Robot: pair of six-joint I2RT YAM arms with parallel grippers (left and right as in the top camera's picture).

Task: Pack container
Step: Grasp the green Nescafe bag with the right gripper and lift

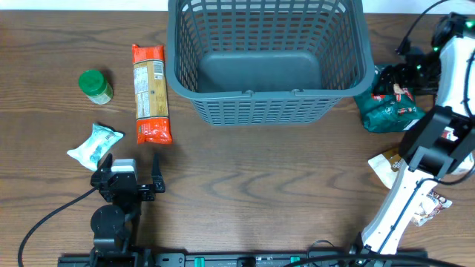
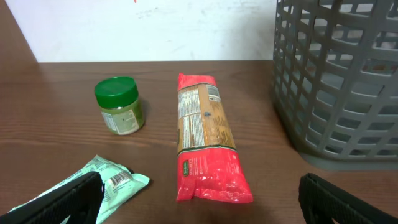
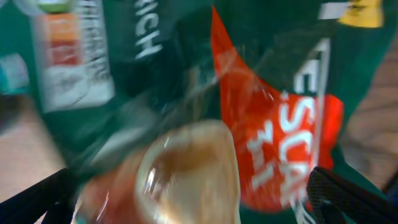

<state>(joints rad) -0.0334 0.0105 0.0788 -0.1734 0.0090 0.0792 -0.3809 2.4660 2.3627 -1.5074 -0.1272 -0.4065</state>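
Closest to the lens, in the right wrist view, a dark green bag (image 3: 186, 93) with a red panel and white lettering fills almost the whole picture, too blurred to read. The right gripper (image 3: 196, 199) has its jaws spread wide, one dark fingertip (image 3: 37, 199) in each lower corner with the bag between them; whether the pads touch the bag I cannot tell. From overhead, that gripper (image 1: 392, 83) sits at the top of the green bag (image 1: 390, 110), just beside the right wall of the container (image 1: 267, 111). The container, a large dark grey slotted basket, stands upright at the far middle of the wooden table (image 1: 260, 178) with nothing visible on its solid base. The left gripper (image 1: 130, 172) is at the near left, jaws also wide apart and holding nothing. Ahead of it lie a pale green wrapped packet (image 1: 95, 144), a green-lidded jar (image 1: 95, 85) standing upright, and a long red-and-tan pasta packet (image 1: 151, 93) lying flat just left of the container (near it, not touching). Two small pale packets (image 1: 386, 167) lie by the right arm's base.
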